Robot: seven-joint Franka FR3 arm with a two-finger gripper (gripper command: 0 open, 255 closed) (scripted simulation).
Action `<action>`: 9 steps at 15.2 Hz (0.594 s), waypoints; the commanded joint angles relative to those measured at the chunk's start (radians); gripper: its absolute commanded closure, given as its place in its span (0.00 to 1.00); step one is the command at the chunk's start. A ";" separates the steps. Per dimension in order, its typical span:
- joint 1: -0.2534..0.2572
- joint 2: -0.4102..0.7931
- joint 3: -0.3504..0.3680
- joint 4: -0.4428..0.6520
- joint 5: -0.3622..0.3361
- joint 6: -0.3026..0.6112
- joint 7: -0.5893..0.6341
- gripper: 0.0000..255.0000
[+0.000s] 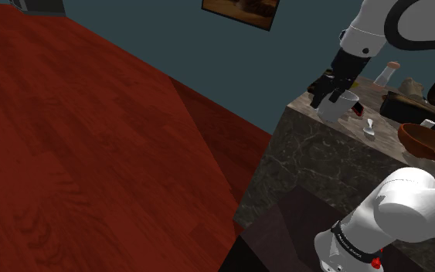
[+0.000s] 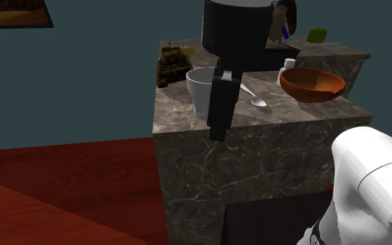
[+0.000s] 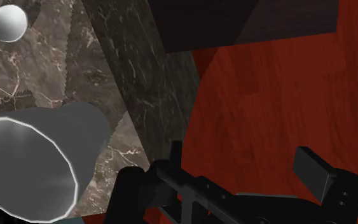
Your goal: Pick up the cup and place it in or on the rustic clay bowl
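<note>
**Nothing grasped yet: cup on the table, claw apart beside it**

From the shoulder view, we see the white cup [image 1: 340, 107] standing upright near the corner of the marbled table [image 1: 316, 158], with the claw [image 1: 327, 94] close against its side. The brown bowl [image 1: 426, 141] sits well apart along the table, with nothing in it.

In the second exterior view, the claw [image 2: 221, 125] hangs in front of the cup [image 2: 200, 90], reaching down past the table [image 2: 278, 115] edge. The spoon [image 2: 257, 100] lies between the cup and the bowl [image 2: 311, 83].

Through the wrist view, the claw [image 3: 242, 164] has its fingers apart with only red floor [image 3: 266, 95] between them. The cup [image 3: 31, 167] stands off to one side, outside them.

We judge that the grasp, the lift, the carry and the placing all remain to be done.
</note>
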 commanded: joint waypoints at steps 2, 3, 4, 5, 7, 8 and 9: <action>-0.011 0.009 -0.015 0.004 -0.020 0.006 -0.014 0.00; -0.022 0.018 -0.030 0.008 -0.040 0.012 -0.029 0.00; -0.033 0.028 -0.045 0.014 -0.060 0.019 -0.043 0.00; -0.043 0.038 -0.060 0.020 -0.080 0.026 -0.057 0.00; -0.064 0.062 -0.090 0.035 -0.118 0.040 -0.084 0.00; -0.074 0.074 -0.104 0.044 -0.136 0.048 -0.097 0.00; -0.084 0.088 -0.119 0.053 -0.154 0.055 -0.110 0.00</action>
